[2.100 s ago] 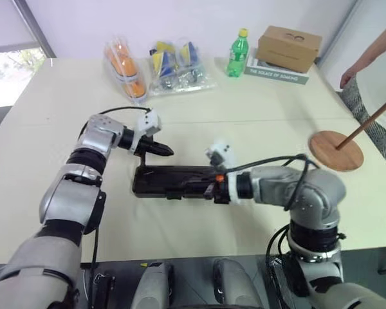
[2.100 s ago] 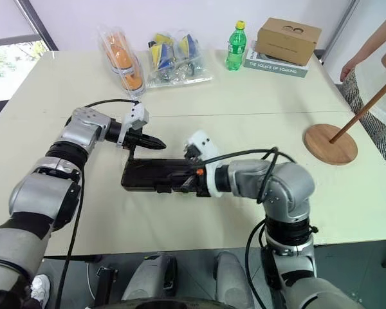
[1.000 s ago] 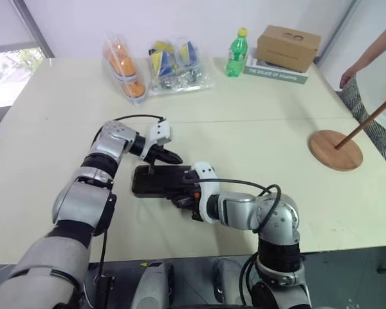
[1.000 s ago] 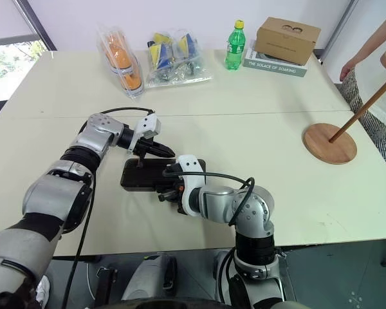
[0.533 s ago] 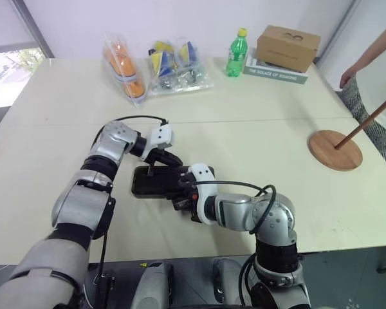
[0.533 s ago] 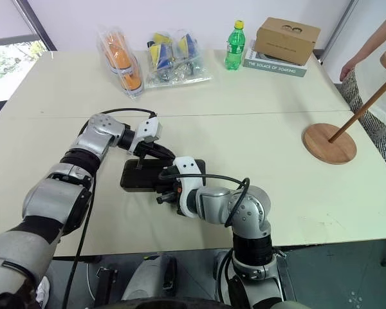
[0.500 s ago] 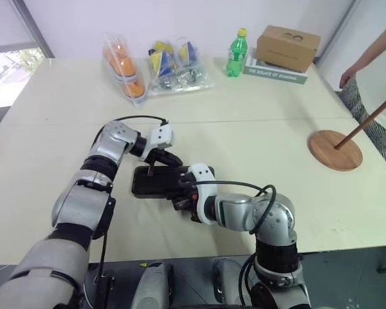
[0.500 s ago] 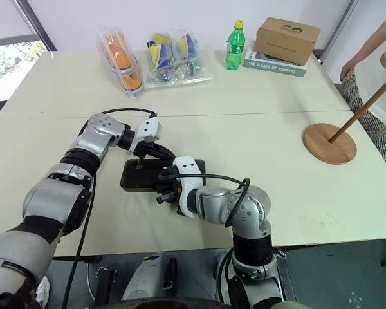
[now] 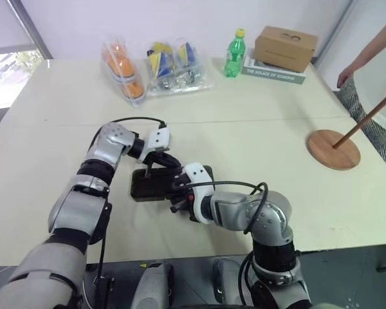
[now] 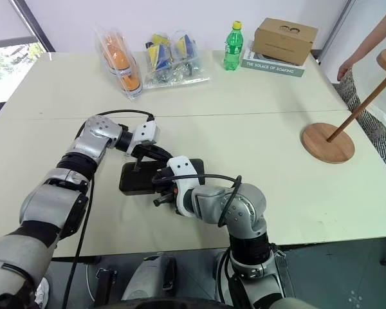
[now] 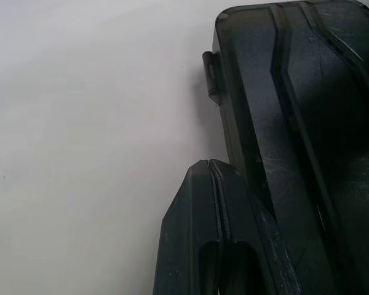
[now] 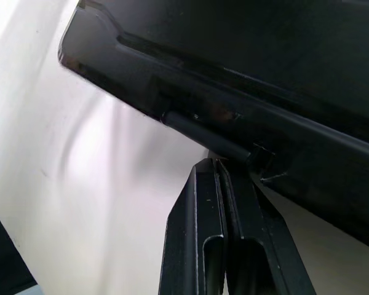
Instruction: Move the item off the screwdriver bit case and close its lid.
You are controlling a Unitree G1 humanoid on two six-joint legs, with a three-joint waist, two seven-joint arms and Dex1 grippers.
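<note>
Screwdriver bit case [image 9: 156,183], a flat dark plastic box with its lid down, lies near-centre on the cream tabletop [image 9: 257,138]. Right hand [image 10: 162,196], fingers closed and empty, presses its near edge; left hand [image 10: 159,153], likewise closed, braces its far edge. Far right stands the reddish-brown wooden stand [image 9: 334,149], already off.

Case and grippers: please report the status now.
Left gripper shut, at far edge of case. Right gripper shut, at near edge. Lid down. Stand off to the right, nothing on case.
</note>
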